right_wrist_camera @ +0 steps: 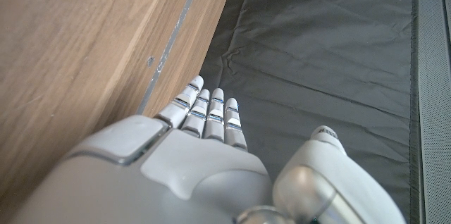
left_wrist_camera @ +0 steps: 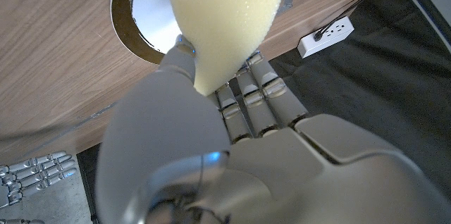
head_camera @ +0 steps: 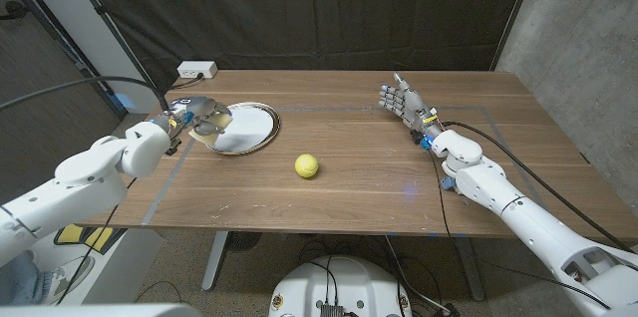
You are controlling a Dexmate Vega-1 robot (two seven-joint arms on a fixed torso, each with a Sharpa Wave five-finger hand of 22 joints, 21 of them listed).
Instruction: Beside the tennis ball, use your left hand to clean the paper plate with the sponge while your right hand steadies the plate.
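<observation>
No readable text, label, brand or number is showing anywhere on the things in these pictures. Nothing legible is appearing on the table's surface either.

Both arms are built of smooth, rounded white shells with black cables running along them, ending in a left hand (head_camera: 185, 118) and a right hand (head_camera: 401, 99) of pale grey segmented fingers (dark seams between segments), with a small blue fitting at the right wrist.
</observation>
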